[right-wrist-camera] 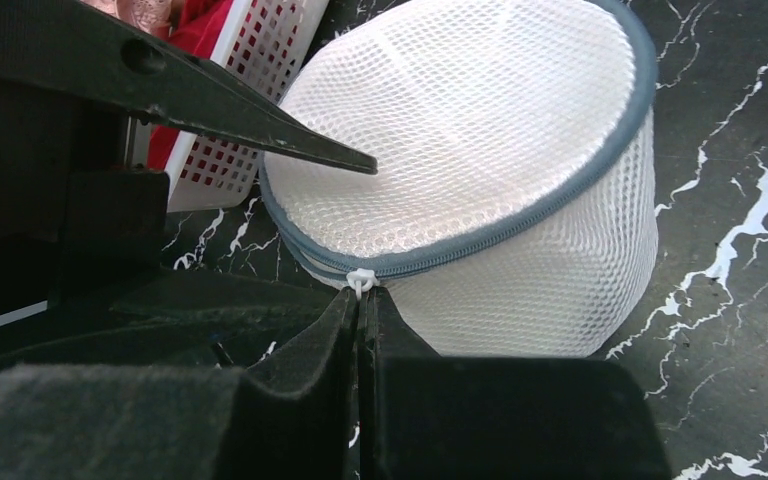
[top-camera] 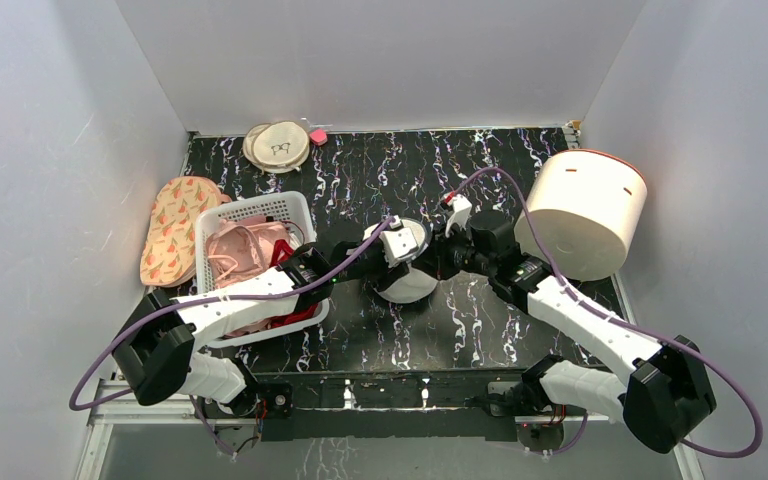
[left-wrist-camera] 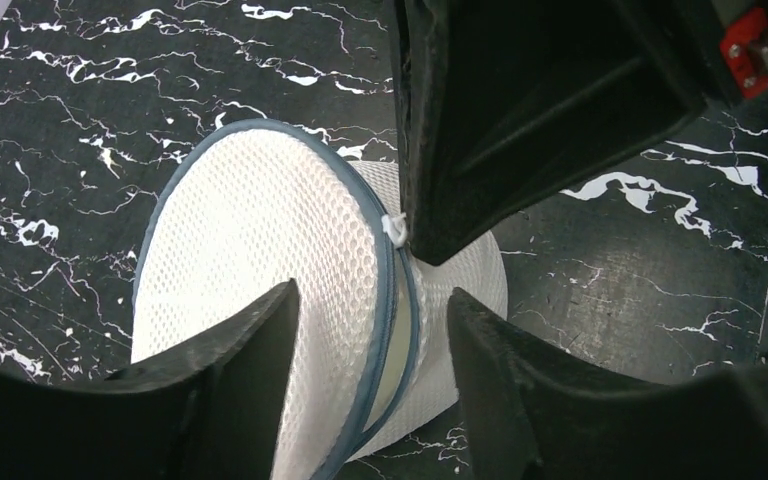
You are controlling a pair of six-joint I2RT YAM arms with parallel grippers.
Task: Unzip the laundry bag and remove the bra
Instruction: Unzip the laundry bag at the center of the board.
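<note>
On the black marbled table (top-camera: 520, 330) sits the laundry bag (top-camera: 408, 285). My right gripper (right-wrist-camera: 363, 300) clamps its zipper pull (right-wrist-camera: 361, 280); my left gripper (left-wrist-camera: 370, 295) hangs spread above. The zipper (right-wrist-camera: 520, 225) looks mostly closed, and the bra is not yet out.

A white slotted basket (top-camera: 257, 203) left of centre holds pink satin garments (top-camera: 238, 250) and something red (top-camera: 298, 318). A peach patterned pad (top-camera: 170, 228) lies left of it. Beige discs (top-camera: 278, 146) (a small pink item (top-camera: 318, 136) just beside them) lie upper left. A cream drum (top-camera: 585, 212) stands at right on the black marbled tabletop (top-camera: 380, 160).
</note>
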